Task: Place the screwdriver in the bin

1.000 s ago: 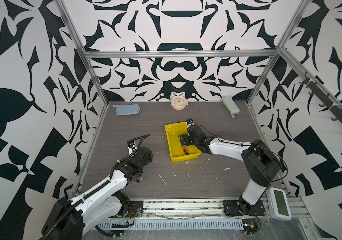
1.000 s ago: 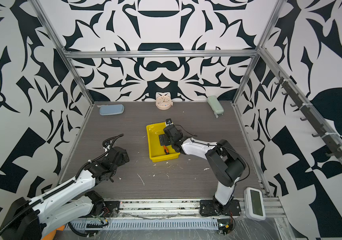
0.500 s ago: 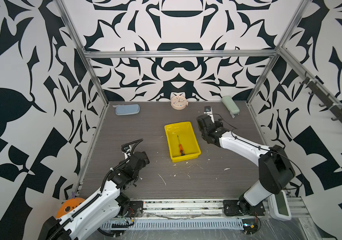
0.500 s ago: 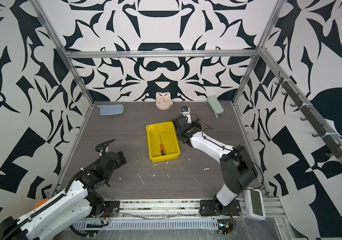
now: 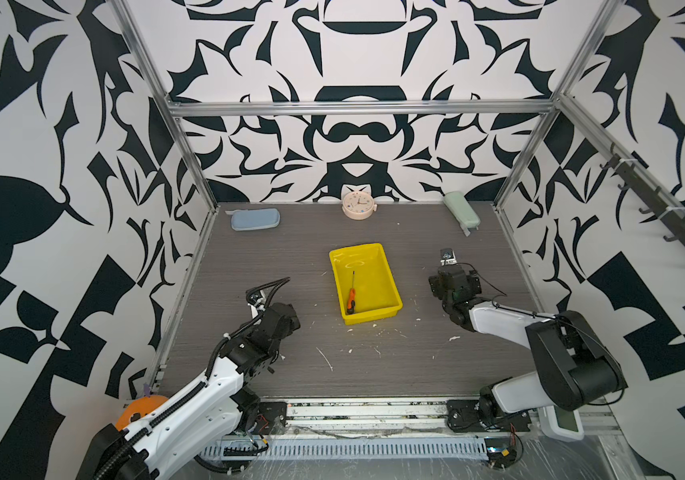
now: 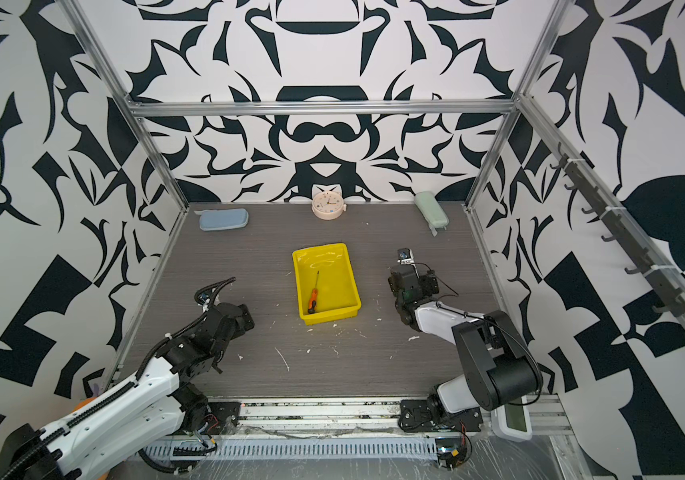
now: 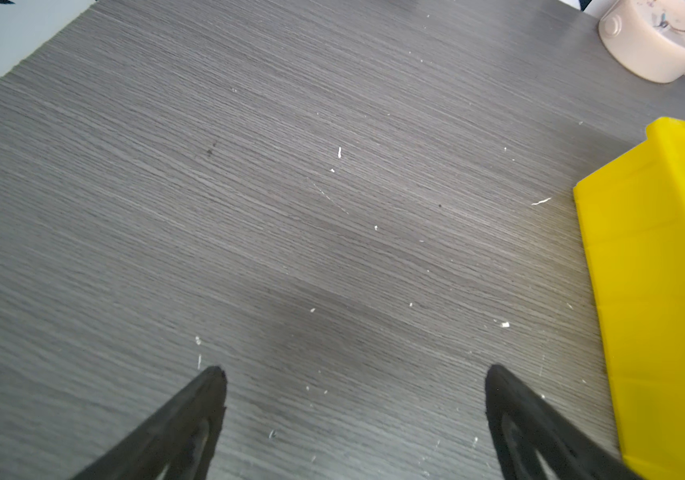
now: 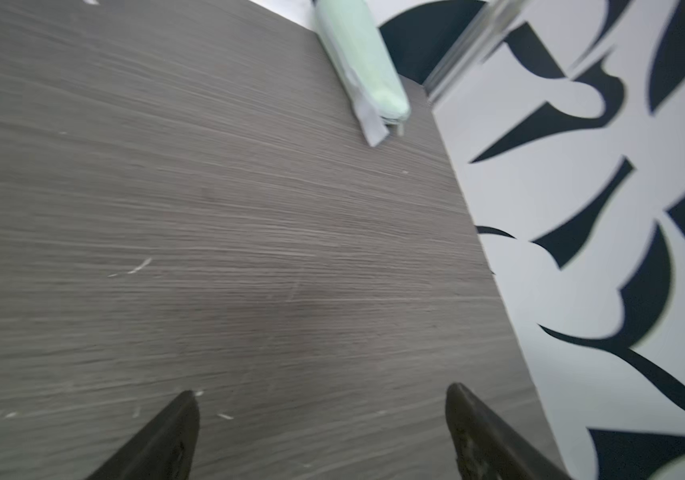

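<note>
Two arms flank a grey wood-grain worktop flecked with white scraps, enclosed by black-and-white patterned walls on a metal frame. Along the far edge, in both top views, lie a blue pouch at upper left, a clock at centre and a green case at upper right. The yellow bin sits mid-frame; the screwdriver lies inside it near its left wall, orange handle toward the lower edge. Left claw: jaws wide apart, holding nothing, over bare worktop beside the bin. Right claw: jaws apart, empty, over bare worktop right of the bin.
</note>
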Robot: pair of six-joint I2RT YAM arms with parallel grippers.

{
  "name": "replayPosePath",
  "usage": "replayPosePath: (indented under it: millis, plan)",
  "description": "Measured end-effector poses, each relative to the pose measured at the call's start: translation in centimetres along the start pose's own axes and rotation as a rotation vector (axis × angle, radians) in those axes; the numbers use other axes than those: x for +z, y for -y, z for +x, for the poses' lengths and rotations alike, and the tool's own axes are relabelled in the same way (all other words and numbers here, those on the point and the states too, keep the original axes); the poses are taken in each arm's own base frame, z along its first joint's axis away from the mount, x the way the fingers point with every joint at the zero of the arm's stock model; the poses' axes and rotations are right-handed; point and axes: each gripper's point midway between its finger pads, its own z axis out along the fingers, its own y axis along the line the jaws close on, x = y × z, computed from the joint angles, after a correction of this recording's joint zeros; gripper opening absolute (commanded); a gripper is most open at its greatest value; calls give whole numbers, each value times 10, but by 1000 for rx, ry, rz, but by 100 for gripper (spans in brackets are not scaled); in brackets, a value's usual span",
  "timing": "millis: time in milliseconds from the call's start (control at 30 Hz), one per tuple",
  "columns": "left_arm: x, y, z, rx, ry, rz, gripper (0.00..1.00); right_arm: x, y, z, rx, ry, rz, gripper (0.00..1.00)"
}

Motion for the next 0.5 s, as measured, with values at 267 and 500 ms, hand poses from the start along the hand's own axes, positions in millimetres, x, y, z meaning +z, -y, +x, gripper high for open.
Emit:
replayPosePath:
  millis: [267, 500]
  plan:
    - [3, -1, 4, 13, -14, -14, 100, 14, 4, 6, 79, 77, -34, 95]
    - [4, 1, 8, 26, -33, -7, 100, 21, 32, 16, 225, 113, -11, 93]
